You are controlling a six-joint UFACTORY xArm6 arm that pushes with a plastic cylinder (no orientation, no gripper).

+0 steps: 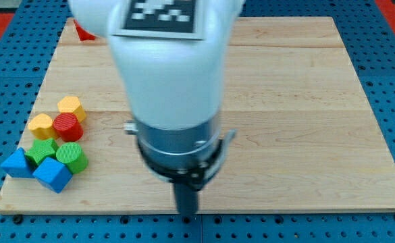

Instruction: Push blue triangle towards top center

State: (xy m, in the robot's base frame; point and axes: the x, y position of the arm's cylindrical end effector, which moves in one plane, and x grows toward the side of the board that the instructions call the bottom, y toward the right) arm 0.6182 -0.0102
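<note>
Camera view: my tip sits at the view's bottom edge of the wooden worktop, roughly mid-width. This arm has no pincer, only the rod, so nothing is being clenched or released. My white arm body fills the centre of the view and hides the worktop behind it.

The blue triangle lies well apart from my tip, far towards the view's left and slightly higher. It is the outermost piece of a tight cluster near the worktop's lower-left corner. I judge the push has not begun.

What could go wrong:
- Top centre lies up and to the right of the triangle, so the push has to start from the triangle's lower-left. There is little worktop left there, and a skewed contact could slide the triangle off the edge.
- The cluster sits right in the push path, so a straight shove would probably drag its neighbours along or jam against them.

Around the triangle:
- The blue cube is just beside it on the side nearer my tip.
- The green star touches or nearly touches it above.
- The green cylinder is to the right of the star; the red cylinder and two yellow blocks are further up.
- A red block, shape unclear, peeks out near the top-left corner.
</note>
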